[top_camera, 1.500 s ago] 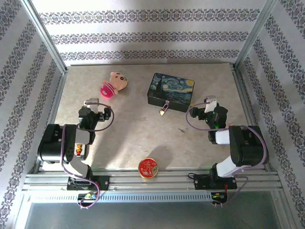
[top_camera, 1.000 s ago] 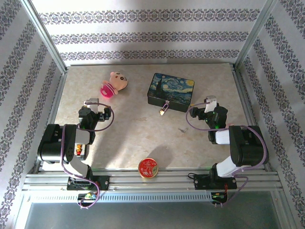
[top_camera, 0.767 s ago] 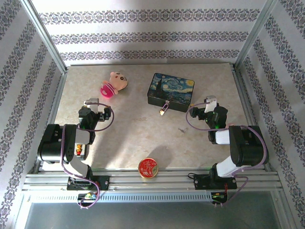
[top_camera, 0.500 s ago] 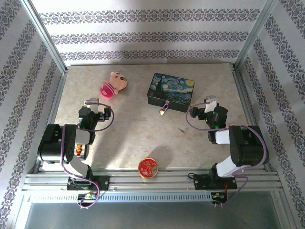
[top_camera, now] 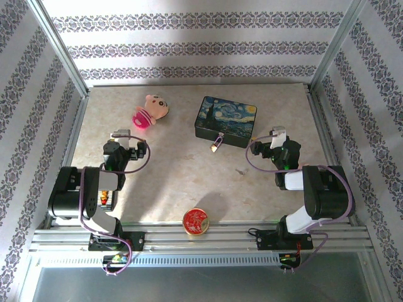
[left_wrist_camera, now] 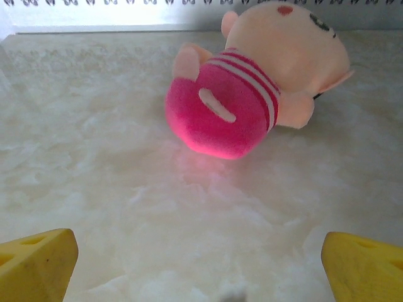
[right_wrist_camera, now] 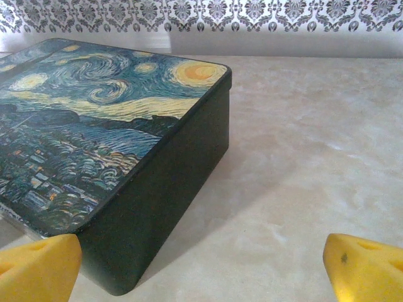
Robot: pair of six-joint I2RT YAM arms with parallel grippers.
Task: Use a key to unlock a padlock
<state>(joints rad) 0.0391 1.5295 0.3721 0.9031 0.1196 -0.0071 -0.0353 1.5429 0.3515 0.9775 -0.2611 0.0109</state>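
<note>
Marble tabletop (top_camera: 176, 182): plush toy (top_camera: 150, 111), round tin (top_camera: 196, 221), padlock (top_camera: 216, 146) just beside painted box (top_camera: 227, 121).

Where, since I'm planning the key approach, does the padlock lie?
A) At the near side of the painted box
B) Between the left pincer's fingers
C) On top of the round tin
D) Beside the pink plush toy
A: the top view shows the padlock at the near side of the painted box, well apart from the plush toy and the round tin.
</note>
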